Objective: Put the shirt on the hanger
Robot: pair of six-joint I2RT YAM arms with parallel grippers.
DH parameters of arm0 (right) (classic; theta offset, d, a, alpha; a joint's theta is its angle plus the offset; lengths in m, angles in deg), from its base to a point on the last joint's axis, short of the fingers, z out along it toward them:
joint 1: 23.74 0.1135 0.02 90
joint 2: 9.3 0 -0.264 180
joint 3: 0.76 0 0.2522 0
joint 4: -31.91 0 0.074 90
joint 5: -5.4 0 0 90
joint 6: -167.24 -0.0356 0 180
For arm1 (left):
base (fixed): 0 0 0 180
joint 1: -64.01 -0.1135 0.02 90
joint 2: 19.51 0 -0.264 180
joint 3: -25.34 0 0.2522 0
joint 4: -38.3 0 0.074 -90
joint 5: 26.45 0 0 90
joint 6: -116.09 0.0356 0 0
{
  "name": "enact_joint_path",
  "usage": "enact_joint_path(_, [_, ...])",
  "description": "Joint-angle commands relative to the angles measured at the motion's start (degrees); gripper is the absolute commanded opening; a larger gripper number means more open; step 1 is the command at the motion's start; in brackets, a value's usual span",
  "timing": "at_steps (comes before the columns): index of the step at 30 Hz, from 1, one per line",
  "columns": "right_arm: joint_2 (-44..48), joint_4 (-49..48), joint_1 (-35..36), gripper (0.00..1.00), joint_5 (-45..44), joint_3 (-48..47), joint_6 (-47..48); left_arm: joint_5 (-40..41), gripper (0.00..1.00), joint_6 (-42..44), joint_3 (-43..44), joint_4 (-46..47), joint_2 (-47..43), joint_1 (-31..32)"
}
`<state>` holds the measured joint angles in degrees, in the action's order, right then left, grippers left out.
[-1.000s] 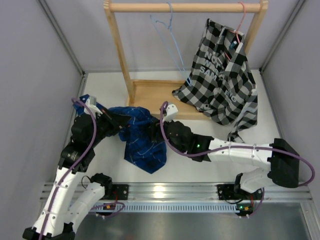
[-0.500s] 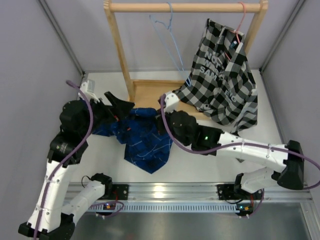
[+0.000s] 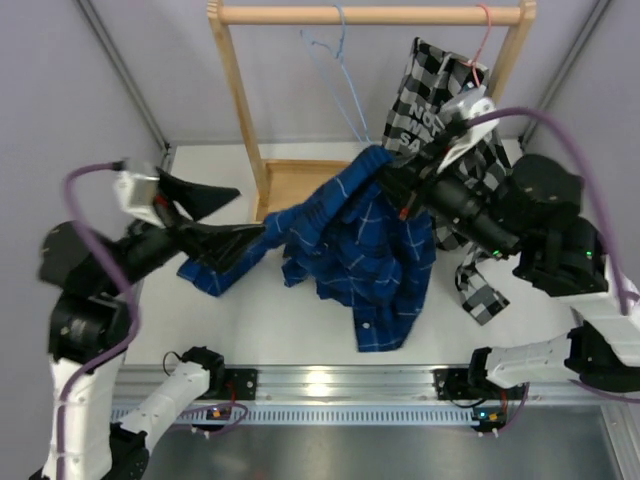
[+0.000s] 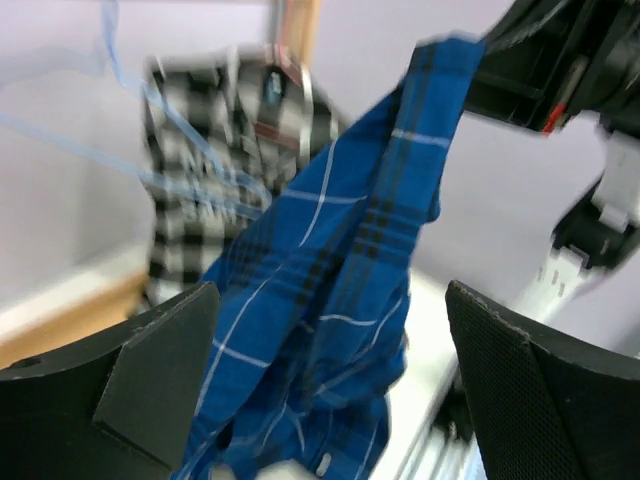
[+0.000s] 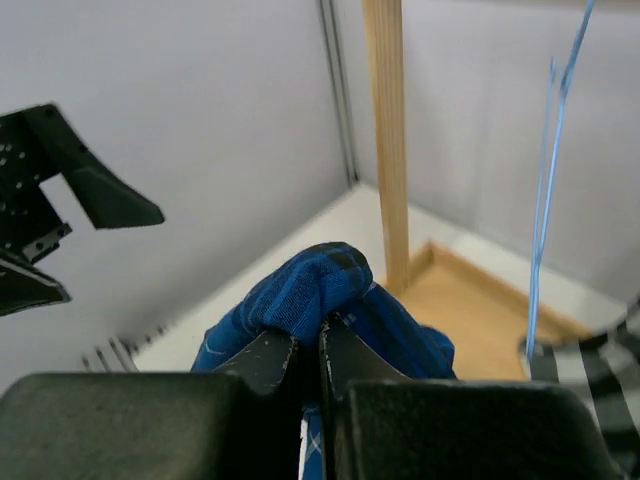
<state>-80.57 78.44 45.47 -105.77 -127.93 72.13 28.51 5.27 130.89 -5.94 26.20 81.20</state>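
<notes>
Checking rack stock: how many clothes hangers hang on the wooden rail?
2. A thin light-blue wire hanger hangs bare at the middle of the wooden rail; a pink wire hanger hangs near its right end, holding the black-and-white checked shirt. More may hide behind it.

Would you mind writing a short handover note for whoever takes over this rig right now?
Right gripper: shut on a bunched fold of the shirt, holding it raised in front of the wooden rack.
Left gripper: open, beside the shirt's low end, gripping nothing.
Hanger: hooked on the rack's rail, bare.
Done: shirt picked up.
Left: spread the collar and work the shirt onto the hanger.
</notes>
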Motion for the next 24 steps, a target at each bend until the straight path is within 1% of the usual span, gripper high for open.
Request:
enact_joint_path(1, [-0.5, 9.3, 0.4, 0.0, -4.5, 14.1, -4.8, -9.9, 0.98, 0.7, -17.2, 4.4, -2.0, 0.0])
enact_joint_path(2, [0.4, 8.5, 0.1, 0.0, -4.2, 17.6, -6.2, -10.3, 0.98, 0.3, -21.3, 9.2, -5.8, 0.0])
enact_joint_path(3, [0.9, 8.1, -0.4, 0.0, -3.9, 23.3, -8.7, -10.3, 0.98, -0.6, -28.1, 10.9, -7.4, 0.0])
enact_joint_path(5, [1.7, 7.8, -2.0, 0.0, -3.7, 27.5, -10.9, -9.0, 0.98, -1.4, -32.8, 12.5, -9.1, 0.1])
enact_joint_path(6, [1.8, 7.5, -2.7, 0.0, -3.5, 31.2, -12.6, -8.4, 0.98, -2.0, -34.6, 12.5, -9.1, 0.1])
enact_joint_path(8, [2.6, 5.3, -4.4, 0.0, -3.1, 34.6, -14.0, -6.9, 0.97, -2.3, -39.3, 12.6, -7.6, 0.6])
enact_joint_path(9, [3.1, 4.6, -5.1, 0.0, -2.7, 37.5, -14.7, -5.2, 0.97, -2.4, -40.7, 12.9, -7.0, 2.1])
enact_joint_path(11, [3.5, 3.4, -7.8, 0.0, -1.7, 39.5, -15.4, -0.3, 0.98, -2.9, -44.8, 14.6, -6.1, 5.0])
enact_joint_path(12, [3.6, 3.0, -8.6, 0.0, -1.7, 40.7, -15.9, 1.3, 0.98, -3.2, -46.0, 16.7, -5.8, 9.1])
enact_joint_path(13, [3.6, 3.0, -9.4, 0.0, -1.7, 41.1, -16.0, 2.8, 0.98, -3.2, -47.4, 17.4, -5.6, 12.0])
enact_joint_path(14, [3.5, 2.9, -11.1, 0.0, -1.2, 41.4, -16.0, 8.8, 0.98, -2.9, -47.6, 17.6, -4.4, 14.9])
enact_joint_path(15, [3.3, 2.8, -11.9, 0.0, -1.1, 41.9, -16.0, 13.1, 0.98, -2.3, -47.6, 17.7, -3.6, 21.9])
enact_joint_path(17, [3.6, 2.9, -13.5, 0.0, -0.8, 42.0, -15.8, 22.9, 0.97, -0.9, -47.8, 17.6, -1.2, 29.1])
enact_joint_path(18, [4.5, 2.9, -14.2, 0.0, -0.8, 42.2, -15.6, 30.3, 0.97, -0.7, -48.1, 17.6, -0.2, 34.5])
enact_joint_path(20, [6.0, 2.9, -16.1, 0.0, -1.2, 42.7, -15.3, 34.4, 0.95, -1.5, -49.3, 17.5, 2.0, 38.4])
enact_joint_path(21, [7.9, 2.8, -17.0, 0.0, -1.2, 43.1, -14.9, 38.3, 0.94, -2.0, -50.1, 17.4, 2.3, 40.7])
enact_joint_path(24, [10.5, 2.7, -19.9, 0.0, 0.0, 44.4, -13.2, 43.4, 0.94, -3.6, -53.8, 17.7, 0.7, 43.2])
